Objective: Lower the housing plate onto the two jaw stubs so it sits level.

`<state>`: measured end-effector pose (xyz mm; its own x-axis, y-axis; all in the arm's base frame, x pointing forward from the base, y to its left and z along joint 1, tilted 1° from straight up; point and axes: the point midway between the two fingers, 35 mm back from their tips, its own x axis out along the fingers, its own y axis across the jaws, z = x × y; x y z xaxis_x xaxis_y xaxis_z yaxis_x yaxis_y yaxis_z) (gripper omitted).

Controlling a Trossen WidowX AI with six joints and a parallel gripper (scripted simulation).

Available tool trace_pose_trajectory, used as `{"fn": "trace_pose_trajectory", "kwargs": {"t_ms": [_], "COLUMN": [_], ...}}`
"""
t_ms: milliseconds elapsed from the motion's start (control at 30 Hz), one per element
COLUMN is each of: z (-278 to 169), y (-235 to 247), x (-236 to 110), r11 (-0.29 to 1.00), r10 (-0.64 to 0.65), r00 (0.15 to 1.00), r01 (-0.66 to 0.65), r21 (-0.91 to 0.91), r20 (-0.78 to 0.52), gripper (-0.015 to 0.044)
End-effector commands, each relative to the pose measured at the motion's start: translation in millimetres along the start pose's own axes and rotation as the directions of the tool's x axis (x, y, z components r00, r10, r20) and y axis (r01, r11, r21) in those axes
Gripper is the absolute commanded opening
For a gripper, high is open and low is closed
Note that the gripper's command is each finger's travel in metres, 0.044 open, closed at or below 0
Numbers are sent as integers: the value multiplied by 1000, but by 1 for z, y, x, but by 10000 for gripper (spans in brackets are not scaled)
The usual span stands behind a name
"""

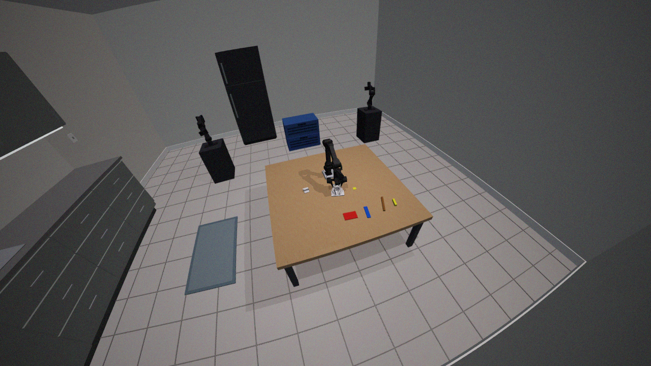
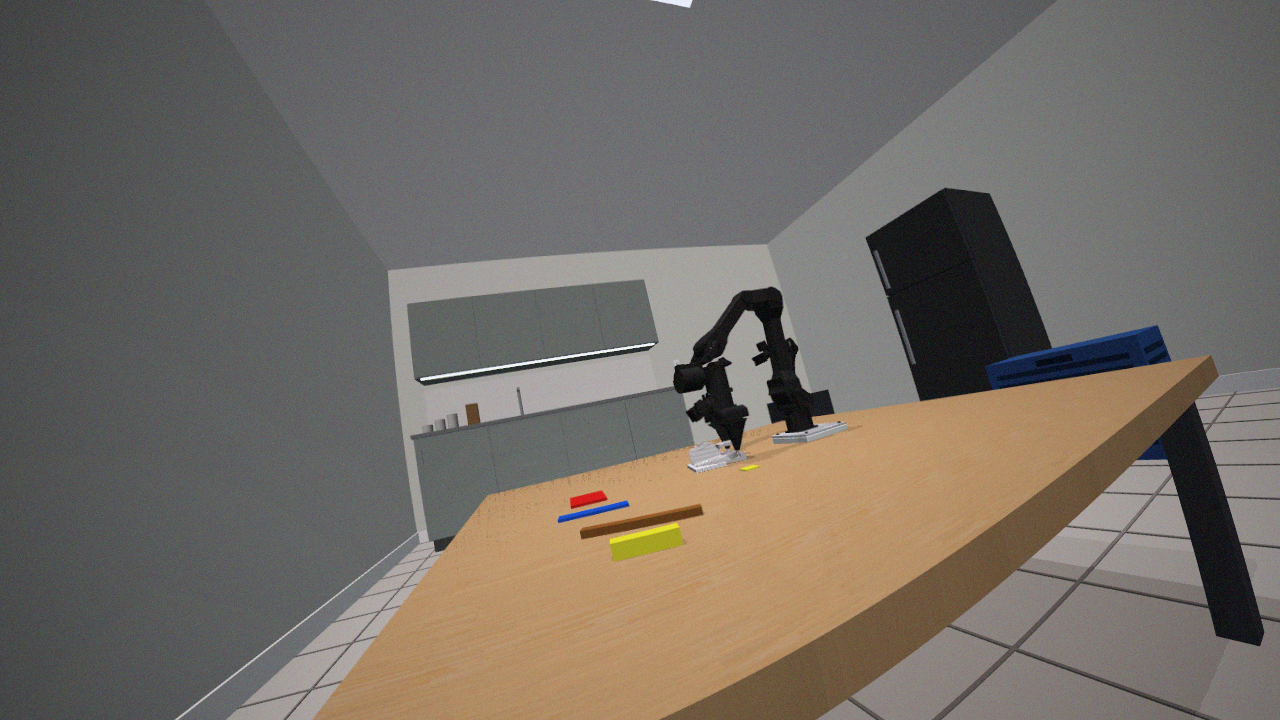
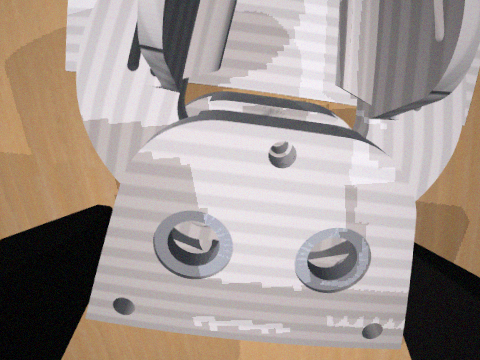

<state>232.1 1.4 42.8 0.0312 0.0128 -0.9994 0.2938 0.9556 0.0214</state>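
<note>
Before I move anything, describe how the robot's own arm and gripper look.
The arm is matte black, with chunky jointed segments and bulky dark joint housings; no cable or lettering can be made out. The gripper is black too, its two fingers flat-faced and tapering toward the tips.

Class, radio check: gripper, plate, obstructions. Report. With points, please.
Gripper (image 1: 337, 185) (image 2: 737, 446) (image 3: 255, 239): shut on white, flat housing plate (image 3: 270, 200). Plate: over the jaw assembly, seating unconfirmed. Obstructions: none seen; small yellow piece (image 1: 354, 188) (image 2: 750, 468) lies beside.
</note>
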Motion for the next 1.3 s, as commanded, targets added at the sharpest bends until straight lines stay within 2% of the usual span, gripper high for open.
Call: {"fn": "trace_pose_trajectory", "kwargs": {"t_ms": [0, 1267], "z": [-2, -2], "y": [0, 0], "x": [4, 9], "r11": [1000, 1000], "r10": [1, 1], "r00": [1000, 1000], "r01": [-1, -1], "r21": [3, 4], "r20": [-9, -9], "gripper": [351, 351]}}
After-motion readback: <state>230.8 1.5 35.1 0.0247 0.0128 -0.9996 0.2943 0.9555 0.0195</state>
